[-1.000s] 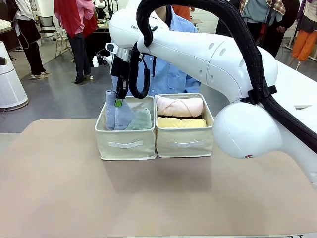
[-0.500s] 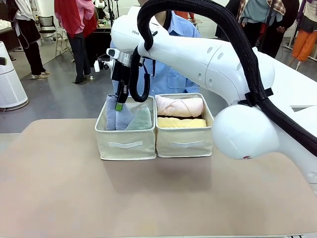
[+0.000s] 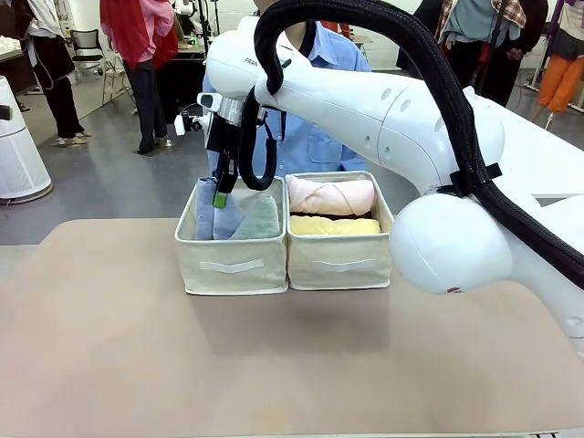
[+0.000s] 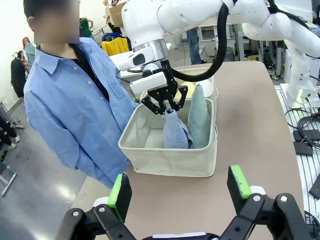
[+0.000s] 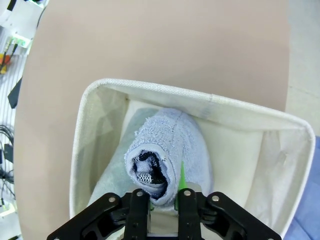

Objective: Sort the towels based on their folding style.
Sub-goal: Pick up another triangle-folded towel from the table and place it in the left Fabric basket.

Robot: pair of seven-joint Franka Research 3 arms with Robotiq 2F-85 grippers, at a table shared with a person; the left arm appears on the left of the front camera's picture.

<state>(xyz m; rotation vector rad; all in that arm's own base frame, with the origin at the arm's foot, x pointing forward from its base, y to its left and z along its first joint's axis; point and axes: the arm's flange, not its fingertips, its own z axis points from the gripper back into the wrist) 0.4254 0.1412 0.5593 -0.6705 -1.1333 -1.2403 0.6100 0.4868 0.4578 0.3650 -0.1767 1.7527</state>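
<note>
The blue towel (image 3: 208, 219) stands upright in the left beige box (image 3: 233, 265), beside the pale green triangle towel (image 3: 260, 222). My right gripper (image 3: 220, 193) hangs over the blue towel's tip (image 5: 170, 145), its jaws spread on either side of it (image 4: 166, 106). A pink roll (image 3: 330, 194) and a yellow roll (image 3: 333, 225) lie in the right box (image 3: 339, 265). In the left wrist view, my left gripper (image 4: 179, 186) is open and holds nothing, well back from the box (image 4: 170, 162) and the pale green towel (image 4: 200, 117).
A person in a blue shirt (image 3: 319, 137) stands right behind the two boxes at the table's far edge. The beige tabletop (image 3: 274, 365) in front of the boxes is bare. The right arm's big white links (image 3: 438, 228) reach across the picture's right half.
The right gripper has sunk slightly with the blue towel into the left box, and its jaws have spread apart from the towel's tip. The left gripper stays open.
</note>
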